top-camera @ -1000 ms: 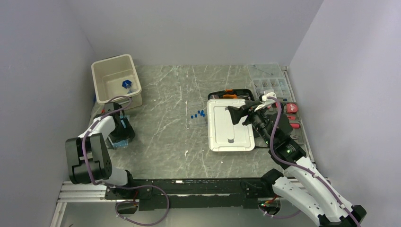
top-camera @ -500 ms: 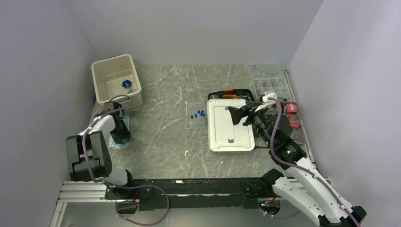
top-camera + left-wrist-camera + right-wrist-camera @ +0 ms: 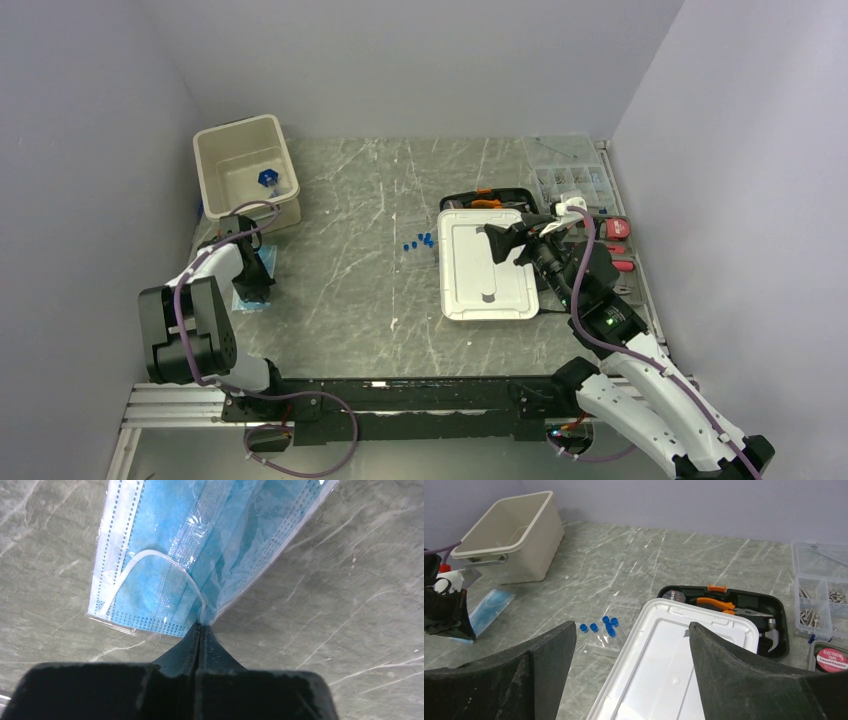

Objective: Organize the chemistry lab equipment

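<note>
Left wrist view: my left tool point(image 3: 200, 629) is pinched shut on only the corner of the light-blue pleated mask in clear film point(image 3: 165, 575). That slippery film could slide free when I lift. My right tool point(image 3: 631, 635) hangs wide.

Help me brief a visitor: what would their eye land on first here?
Probably the sky-blue pleated face mask in its clear wrapper at the table's left side, its edge pinched in the shut left gripper. Next, the white rectangular plastic lid right of centre, with the open right gripper above it, and the tiny blue caps clustered beside it.
</note>
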Available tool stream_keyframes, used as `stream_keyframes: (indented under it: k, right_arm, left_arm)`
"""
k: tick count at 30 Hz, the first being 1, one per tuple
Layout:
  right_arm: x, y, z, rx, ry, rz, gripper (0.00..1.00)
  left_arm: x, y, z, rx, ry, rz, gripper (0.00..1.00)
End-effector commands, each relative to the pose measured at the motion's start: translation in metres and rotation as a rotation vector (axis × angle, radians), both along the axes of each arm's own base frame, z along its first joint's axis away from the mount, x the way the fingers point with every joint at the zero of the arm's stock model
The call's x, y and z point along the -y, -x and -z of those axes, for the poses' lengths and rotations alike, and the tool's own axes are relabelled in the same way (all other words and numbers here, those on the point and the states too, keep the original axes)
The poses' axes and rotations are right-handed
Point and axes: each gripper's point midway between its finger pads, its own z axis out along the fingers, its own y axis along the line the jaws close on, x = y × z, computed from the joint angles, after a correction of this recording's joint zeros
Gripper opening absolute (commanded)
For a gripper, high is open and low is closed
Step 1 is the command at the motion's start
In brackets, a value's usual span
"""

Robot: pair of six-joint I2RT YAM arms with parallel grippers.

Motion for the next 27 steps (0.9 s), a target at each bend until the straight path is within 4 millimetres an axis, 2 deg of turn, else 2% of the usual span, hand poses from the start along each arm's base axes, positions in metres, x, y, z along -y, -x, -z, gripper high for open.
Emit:
stream_keyframes:
  k: [1,12,19,23,27]
  right_arm:
    - [0.005,0.0,-0.013,0.038,-0.036,0.025,0.85]
    - [0.014,0.001,-0.012,0.044,-0.048,0.066,0.85]
    - [0.017,-0.001,-0.016,0.061,-0.064,0.09,0.85]
    - [0.021,-0.003,-0.014,0.059,-0.063,0.111,0.85]
    - [0.023,-0.004,-0.013,0.058,-0.061,0.128,0.85]
  left_arm:
    - [0.011,0.009,0.004,-0.015,0.034,0.024,0.0]
    - [0.043,0.005,-0.056,0.196,0.088,0.049,0.0]
    - [0.067,0.002,-0.101,0.287,0.099,0.16,0.0]
    - [0.08,-0.005,-0.138,0.399,0.117,0.23,0.0]
    - [0.089,-0.021,-0.19,0.543,0.124,0.293,0.0]
